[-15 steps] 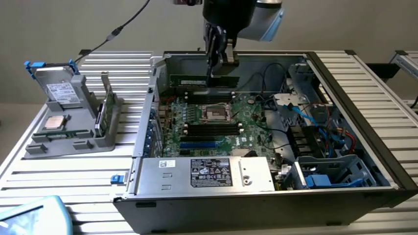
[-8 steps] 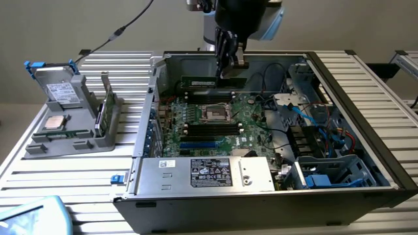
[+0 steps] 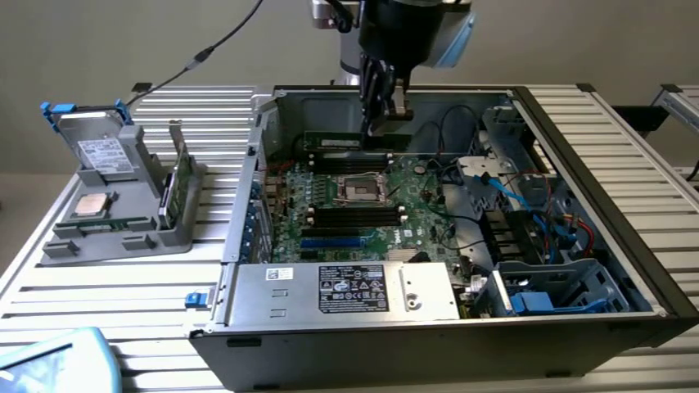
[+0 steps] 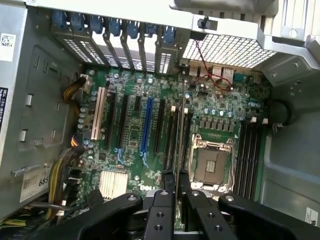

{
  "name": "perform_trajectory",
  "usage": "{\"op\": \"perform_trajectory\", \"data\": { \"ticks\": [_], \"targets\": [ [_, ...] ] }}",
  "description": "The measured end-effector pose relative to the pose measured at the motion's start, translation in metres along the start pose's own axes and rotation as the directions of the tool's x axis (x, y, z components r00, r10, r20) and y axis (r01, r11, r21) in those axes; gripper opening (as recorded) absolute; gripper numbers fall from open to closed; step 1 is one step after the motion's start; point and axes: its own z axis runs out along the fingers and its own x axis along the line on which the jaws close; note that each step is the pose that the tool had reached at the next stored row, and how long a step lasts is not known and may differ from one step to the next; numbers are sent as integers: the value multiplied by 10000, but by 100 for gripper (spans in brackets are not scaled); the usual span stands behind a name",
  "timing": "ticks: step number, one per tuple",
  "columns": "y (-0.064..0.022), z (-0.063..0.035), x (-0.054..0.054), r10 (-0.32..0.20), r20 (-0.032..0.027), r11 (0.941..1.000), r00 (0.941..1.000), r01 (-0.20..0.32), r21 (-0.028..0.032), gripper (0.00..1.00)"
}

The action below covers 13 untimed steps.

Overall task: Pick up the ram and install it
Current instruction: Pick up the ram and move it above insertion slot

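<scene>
Above the green motherboard (image 4: 131, 82), black angular gripper (image 4: 176, 184) pinches the thin flat ram (image 4: 178, 132), seen edge-on, over long black slots (image 4: 248, 150).

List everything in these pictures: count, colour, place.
table: one, white slatted, under everything
case: one, black and silver, open, on the table
motherboard: one, green, inside the case
socket: one, silver-framed, on the motherboard
power supply: one, silver, at the case's near edge
holder: one, grey, to the exterior view's left of the case
hard drive: one, silver, propped at the holder's far end
processor: one, silver, flat in the holder
ram: two, green, one edge-on above the black slots beside the socket, one lying in the holder
gripper: one, black, shut on the ram, inside the case
</scene>
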Motion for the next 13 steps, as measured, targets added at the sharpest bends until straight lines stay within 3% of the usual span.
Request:
{"op": "perform_trajectory", "data": {
  "ticks": [7,13],
  "targets": [
    [-11,56,-25,267,16,9995,9996,-267,168,14],
    [-23,113,-66,372,20,9989,9993,-373,267,14]
  ]
}}
